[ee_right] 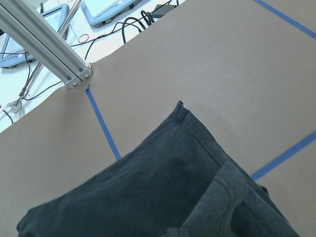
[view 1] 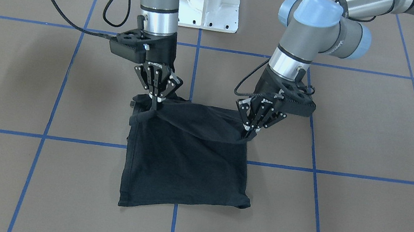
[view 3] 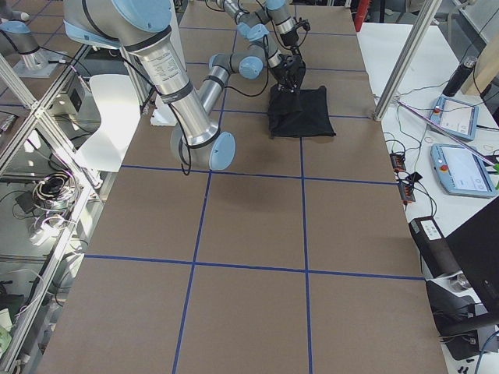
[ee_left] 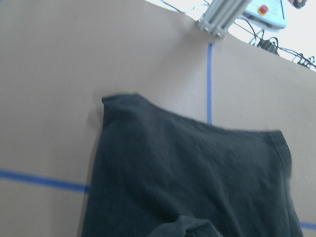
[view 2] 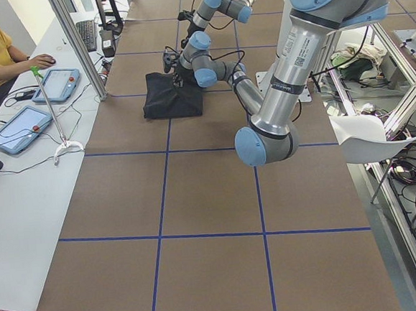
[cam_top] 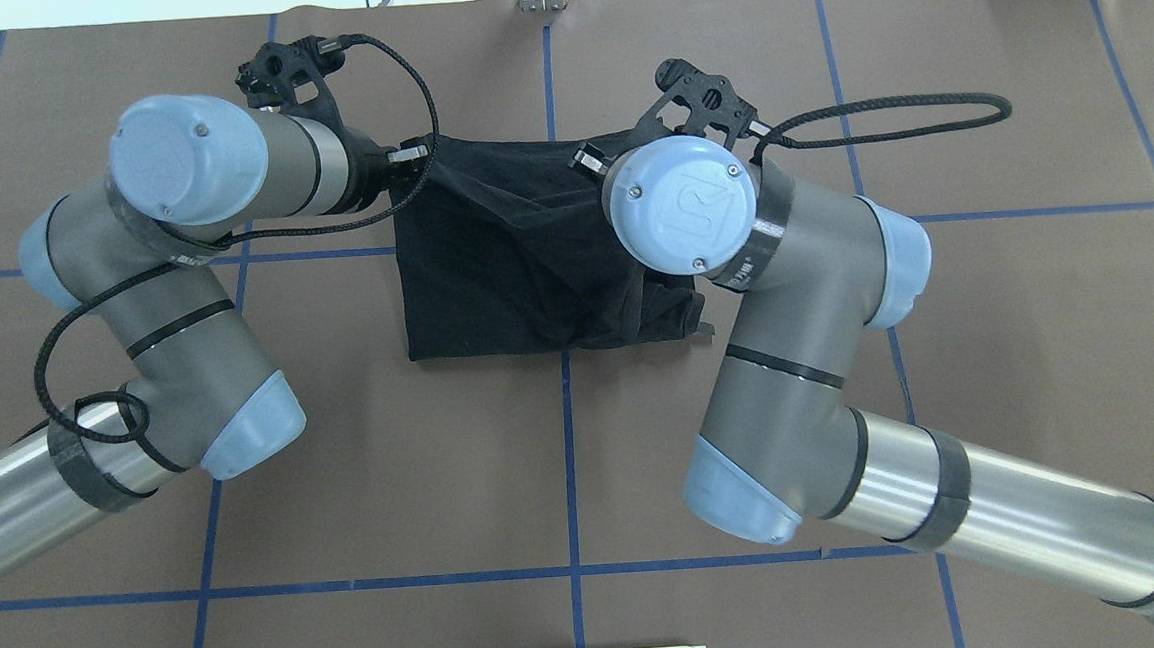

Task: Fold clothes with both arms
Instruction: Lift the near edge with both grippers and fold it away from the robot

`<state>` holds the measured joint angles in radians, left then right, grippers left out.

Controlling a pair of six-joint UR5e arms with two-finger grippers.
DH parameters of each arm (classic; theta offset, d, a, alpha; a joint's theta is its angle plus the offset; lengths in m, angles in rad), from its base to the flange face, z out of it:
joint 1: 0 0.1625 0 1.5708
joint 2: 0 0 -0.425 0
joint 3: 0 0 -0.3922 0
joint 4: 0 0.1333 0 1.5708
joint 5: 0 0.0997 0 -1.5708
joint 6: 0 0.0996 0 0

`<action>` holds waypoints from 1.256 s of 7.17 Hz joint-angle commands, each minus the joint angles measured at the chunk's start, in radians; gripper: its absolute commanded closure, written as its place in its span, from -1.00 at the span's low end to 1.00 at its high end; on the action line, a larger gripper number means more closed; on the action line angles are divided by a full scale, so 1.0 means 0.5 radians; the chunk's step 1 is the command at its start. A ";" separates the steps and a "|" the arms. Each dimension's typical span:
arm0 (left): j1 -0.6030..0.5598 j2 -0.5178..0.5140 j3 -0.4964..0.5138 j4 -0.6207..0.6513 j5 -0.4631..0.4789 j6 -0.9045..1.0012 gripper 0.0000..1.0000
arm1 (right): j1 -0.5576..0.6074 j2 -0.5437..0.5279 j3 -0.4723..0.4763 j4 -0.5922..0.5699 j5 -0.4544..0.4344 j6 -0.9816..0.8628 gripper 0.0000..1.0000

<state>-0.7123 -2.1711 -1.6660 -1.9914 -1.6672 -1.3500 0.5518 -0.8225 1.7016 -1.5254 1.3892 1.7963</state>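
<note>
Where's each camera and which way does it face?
Front-facing: across table, facing robot; left hand and right hand pinch the T-shirt.
Overhead: behind the robot, looking down; left arm, right arm.
Left exterior: table's left end, looking along it; left arm nearest.
Right exterior: opposite end; right arm nearest.
Left wrist: down onto T-shirt; no arm shows.
Right wrist: likewise.
All share the T-shirt.

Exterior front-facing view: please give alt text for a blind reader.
A folded black T-shirt lies on a brown table; the right hand, at view left, and the left hand, at view right, each pinch an upper corner.
</note>
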 commanded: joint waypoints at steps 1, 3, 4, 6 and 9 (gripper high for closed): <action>-0.088 -0.176 0.318 -0.088 -0.013 0.071 1.00 | 0.111 0.220 -0.553 0.334 0.014 -0.046 1.00; -0.128 -0.336 0.683 -0.213 -0.010 0.165 1.00 | 0.139 0.319 -0.810 0.452 0.014 -0.080 1.00; -0.140 -0.370 0.854 -0.348 -0.010 0.184 1.00 | 0.148 0.326 -0.835 0.455 0.014 -0.107 1.00; -0.137 -0.526 1.186 -0.462 0.002 0.233 1.00 | 0.154 0.350 -0.955 0.504 0.014 -0.153 1.00; -0.137 -0.606 1.418 -0.582 0.006 0.322 1.00 | 0.176 0.347 -1.117 0.599 0.017 -0.337 0.90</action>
<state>-0.7798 -2.4653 -0.9834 -2.2690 -1.6647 -1.2140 0.6316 -0.6489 1.1685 -1.2381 1.3963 1.6725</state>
